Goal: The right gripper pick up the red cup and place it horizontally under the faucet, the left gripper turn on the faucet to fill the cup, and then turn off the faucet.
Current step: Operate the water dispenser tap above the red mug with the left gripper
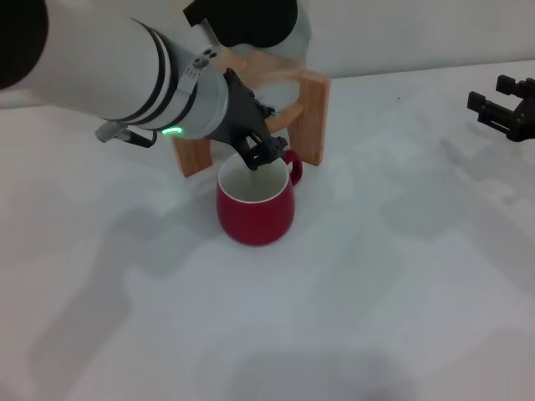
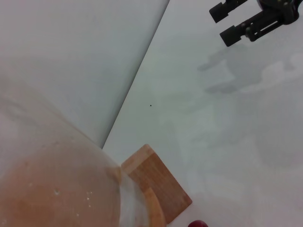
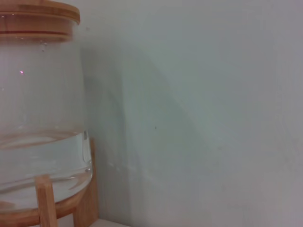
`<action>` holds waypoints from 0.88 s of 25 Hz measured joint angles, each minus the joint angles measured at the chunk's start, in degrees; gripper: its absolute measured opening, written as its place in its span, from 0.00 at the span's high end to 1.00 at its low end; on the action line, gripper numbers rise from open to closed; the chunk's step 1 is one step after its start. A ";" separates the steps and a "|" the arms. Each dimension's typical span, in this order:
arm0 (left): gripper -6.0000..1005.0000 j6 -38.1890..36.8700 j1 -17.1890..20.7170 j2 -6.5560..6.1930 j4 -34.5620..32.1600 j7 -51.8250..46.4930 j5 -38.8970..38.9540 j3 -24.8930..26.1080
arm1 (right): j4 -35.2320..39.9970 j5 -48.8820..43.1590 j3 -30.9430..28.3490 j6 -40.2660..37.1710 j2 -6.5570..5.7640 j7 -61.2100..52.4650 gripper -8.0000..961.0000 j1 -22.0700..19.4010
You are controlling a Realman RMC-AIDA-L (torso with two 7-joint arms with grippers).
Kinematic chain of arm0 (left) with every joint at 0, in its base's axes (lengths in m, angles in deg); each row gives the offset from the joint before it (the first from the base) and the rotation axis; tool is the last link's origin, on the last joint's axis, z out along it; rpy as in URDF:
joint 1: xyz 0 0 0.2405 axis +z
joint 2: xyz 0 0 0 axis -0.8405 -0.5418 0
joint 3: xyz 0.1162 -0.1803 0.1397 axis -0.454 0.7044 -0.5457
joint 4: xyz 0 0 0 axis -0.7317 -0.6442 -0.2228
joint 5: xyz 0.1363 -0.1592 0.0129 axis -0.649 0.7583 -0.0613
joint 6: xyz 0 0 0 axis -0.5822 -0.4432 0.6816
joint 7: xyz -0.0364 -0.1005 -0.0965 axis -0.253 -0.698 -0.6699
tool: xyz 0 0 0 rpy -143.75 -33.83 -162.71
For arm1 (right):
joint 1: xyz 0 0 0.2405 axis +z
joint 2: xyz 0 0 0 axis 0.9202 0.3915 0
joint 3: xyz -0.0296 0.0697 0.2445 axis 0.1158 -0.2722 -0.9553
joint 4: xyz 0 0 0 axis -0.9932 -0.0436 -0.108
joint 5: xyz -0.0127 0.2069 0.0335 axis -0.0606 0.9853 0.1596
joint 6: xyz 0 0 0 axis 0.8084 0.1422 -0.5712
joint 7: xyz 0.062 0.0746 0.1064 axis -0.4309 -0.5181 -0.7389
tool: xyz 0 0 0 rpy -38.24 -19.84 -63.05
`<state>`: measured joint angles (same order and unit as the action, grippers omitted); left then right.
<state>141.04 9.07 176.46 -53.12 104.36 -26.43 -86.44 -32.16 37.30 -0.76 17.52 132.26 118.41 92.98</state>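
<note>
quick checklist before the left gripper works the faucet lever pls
1. Red cup upright in front of the wooden stand: ok.
2. Cup mouth clear: not ok, left gripper hangs over its rim.
3. Left gripper on the faucet lever: cannot tell, faucet hidden behind the arm.
4. Right gripper parked away from the cup: ok.
5. Water in the glass dispenser: ok, partly filled.
6. Water in the cup: cannot tell.

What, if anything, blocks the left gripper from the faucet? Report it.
Nothing visible does. The left gripper is already at the dispenser's front, just above the red cup. The faucet itself is hidden behind the gripper. The right gripper sits far off, apart.
</note>
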 joint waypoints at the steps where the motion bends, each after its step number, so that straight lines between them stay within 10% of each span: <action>1: 0.60 -0.02 -0.02 0.00 0.00 0.00 0.00 0.00 | 0.00 0.01 0.00 0.00 0.00 0.01 0.38 -0.01; 22: 0.60 -1.44 -0.93 0.00 2.29 -0.39 -2.08 0.26 | 0.00 -0.14 0.00 -0.01 0.03 0.03 0.38 -0.12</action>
<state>139.60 8.15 176.46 -50.84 103.97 -28.51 -86.18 -32.16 37.16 -0.76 17.51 132.29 118.44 92.86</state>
